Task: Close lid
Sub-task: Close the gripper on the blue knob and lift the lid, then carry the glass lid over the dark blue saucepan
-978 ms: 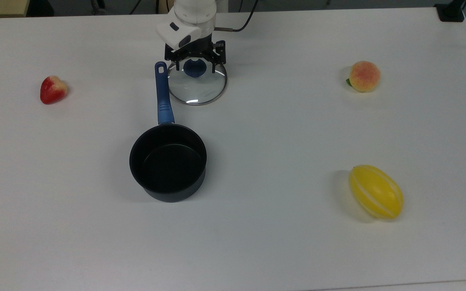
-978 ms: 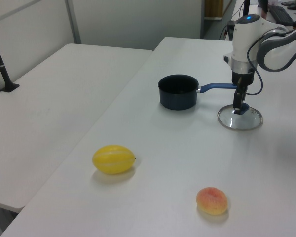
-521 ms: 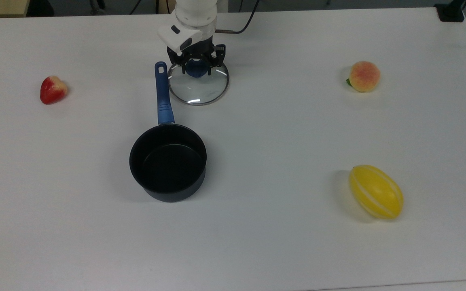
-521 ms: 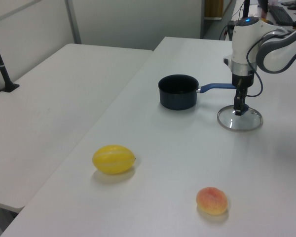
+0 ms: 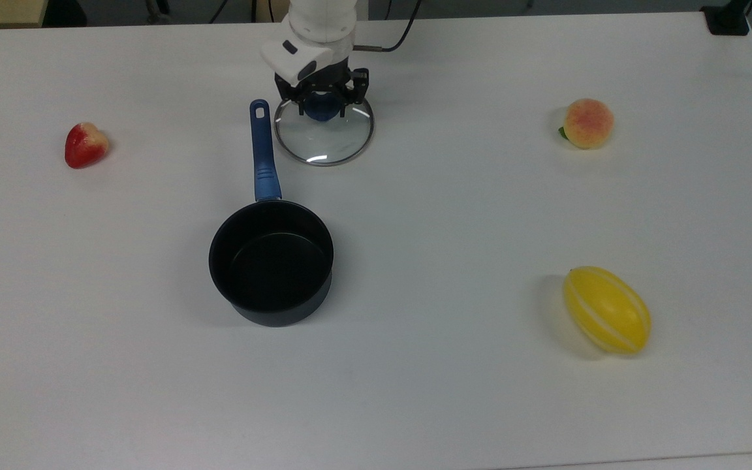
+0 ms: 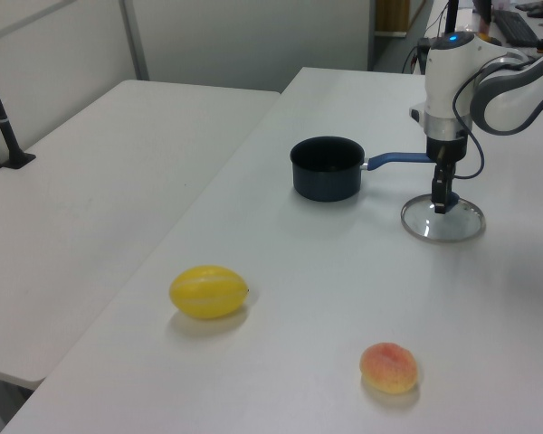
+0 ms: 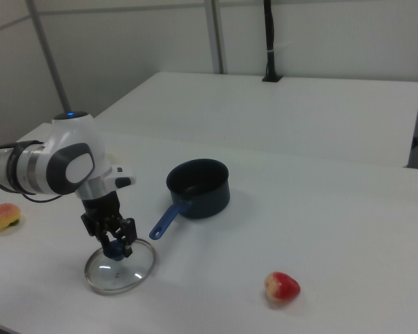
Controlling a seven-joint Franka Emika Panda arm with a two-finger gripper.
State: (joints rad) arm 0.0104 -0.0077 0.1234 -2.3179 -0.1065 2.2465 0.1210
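The lid (image 5: 324, 136) lies on the white table (image 5: 454, 215), knob (image 5: 319, 106) up, just beside the saucepan's blue handle (image 5: 261, 151) on the top view's right. It is not on the saucepan (image 5: 272, 261), which stands open nearer the camera in the top view, with its handle pointing away toward the arm's base. Being round, the lid has no long axis; in the left view (image 6: 442, 221) and the right view (image 7: 120, 268) its rim looks level or nearly so, and whether it rests fully on the table cannot be told.

The gripper (image 5: 321, 103) points straight down over the lid's centre, its fingers (image 5: 299, 106) on either side of the knob and clenched on it, as the right view (image 7: 117, 245) also suggests.

Away from the saucepan lie a strawberry (image 5: 85, 144) to the top view's left, a peach (image 5: 587, 123) to the far right, and a yellow melon (image 5: 607, 309) at the lower right.
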